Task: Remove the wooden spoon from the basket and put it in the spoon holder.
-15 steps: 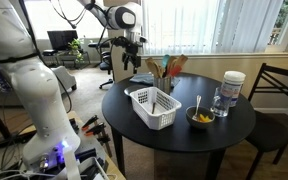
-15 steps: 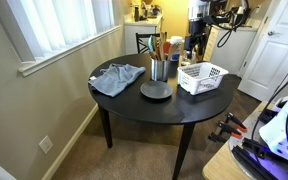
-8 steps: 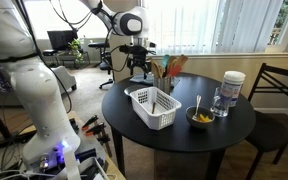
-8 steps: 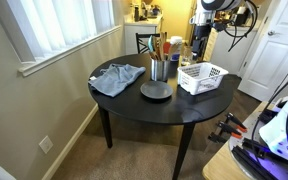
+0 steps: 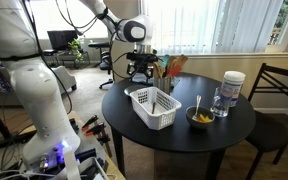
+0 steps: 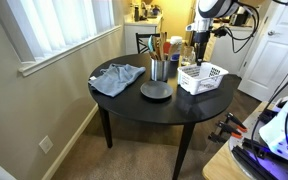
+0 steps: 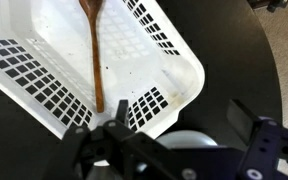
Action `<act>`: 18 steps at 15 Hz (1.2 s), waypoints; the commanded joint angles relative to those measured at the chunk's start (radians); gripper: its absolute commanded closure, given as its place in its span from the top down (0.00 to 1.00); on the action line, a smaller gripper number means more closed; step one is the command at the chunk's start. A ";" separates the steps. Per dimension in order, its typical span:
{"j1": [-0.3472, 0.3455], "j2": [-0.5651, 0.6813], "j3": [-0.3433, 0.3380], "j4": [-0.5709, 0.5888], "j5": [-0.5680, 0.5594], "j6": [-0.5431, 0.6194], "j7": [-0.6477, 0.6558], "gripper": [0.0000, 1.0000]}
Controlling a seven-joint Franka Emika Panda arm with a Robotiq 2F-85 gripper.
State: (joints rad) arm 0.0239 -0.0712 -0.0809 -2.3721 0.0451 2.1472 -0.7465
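While above the basket (image 7: 44,85), end effector (image 7: 176,125) wide open, empty, wooden spoon (image 7: 94,60) untouched below.

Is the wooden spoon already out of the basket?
No, the wooden spoon lies flat inside the basket in the wrist view.

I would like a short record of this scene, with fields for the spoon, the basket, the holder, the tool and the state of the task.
spoon: the spoon lies flat inside the basket
basket: white mesh basket on the round table
holder: the holder stands upright beside the basket, full of wooden utensils
tool: the tool is open and empty, in the air near the basket, not touching the spoon
task: spoon not yet grasped
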 commanded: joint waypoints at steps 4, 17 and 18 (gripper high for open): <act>-0.053 0.038 -0.014 -0.026 -0.012 0.038 -0.089 1.00; -0.065 0.059 -0.007 -0.002 -0.004 -0.022 -0.061 1.00; -0.067 0.084 -0.009 -0.003 0.018 -0.014 -0.099 1.00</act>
State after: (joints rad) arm -0.0289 -0.0118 -0.0999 -2.3755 0.0411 2.1270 -0.8080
